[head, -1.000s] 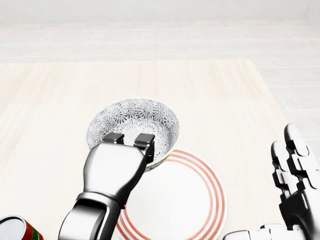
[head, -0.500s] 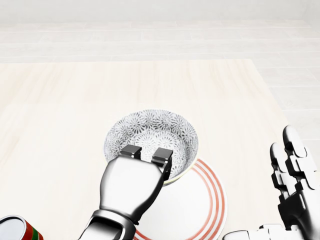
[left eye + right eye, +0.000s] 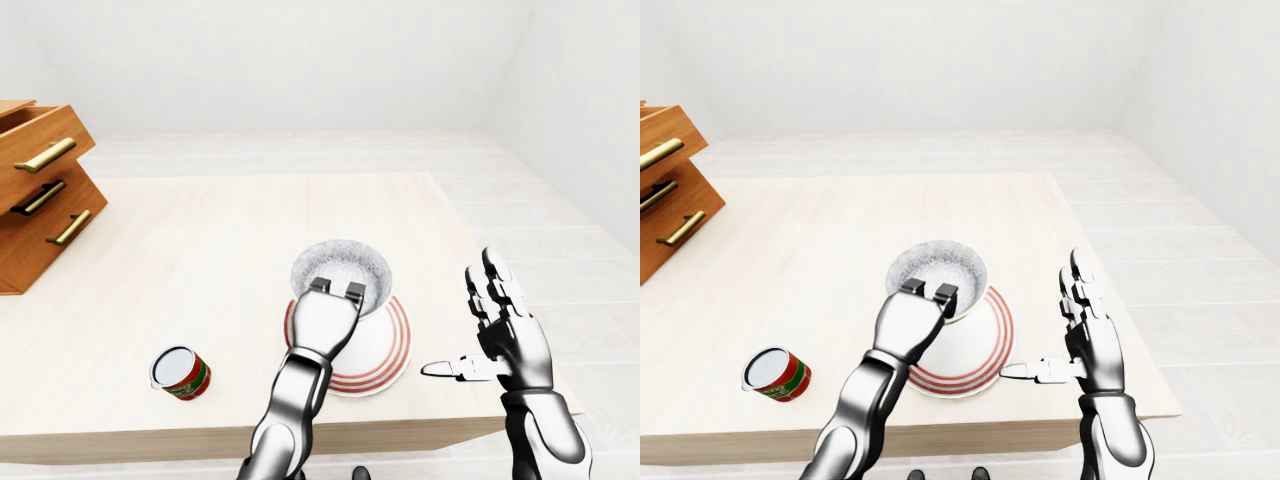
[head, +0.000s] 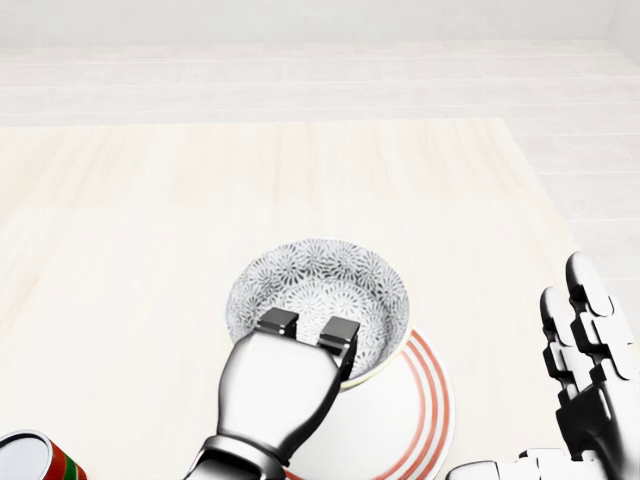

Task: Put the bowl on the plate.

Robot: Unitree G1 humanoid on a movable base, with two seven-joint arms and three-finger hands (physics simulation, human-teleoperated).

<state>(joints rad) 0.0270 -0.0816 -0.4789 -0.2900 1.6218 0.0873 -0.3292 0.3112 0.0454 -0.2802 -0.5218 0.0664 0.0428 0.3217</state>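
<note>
Head view: left hand (image 4: 285,385) is pinching the lower rim of the patterned bowl (image 4: 320,285), two fingertips hooking inside. That bowl is overlapping the upper-left part of the red-ringed plate (image 4: 425,400). Meanwhile the right hand (image 4: 590,370) is hovering right of the plate, fingers spread, apart from it.

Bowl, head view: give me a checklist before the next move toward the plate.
1. Left hand grip on the grey patterned ceramic bowl, fingers hooked over its rim: ok.
2. Bowl centred over the white red-ringed plate; it overlaps only the plate's upper-left part: not ok.
3. Bowl clear of the plate's surface: cannot tell.
4. Right hand open, apart from the plate: ok.
5. Red tin can off the path, lower left: ok.
</note>
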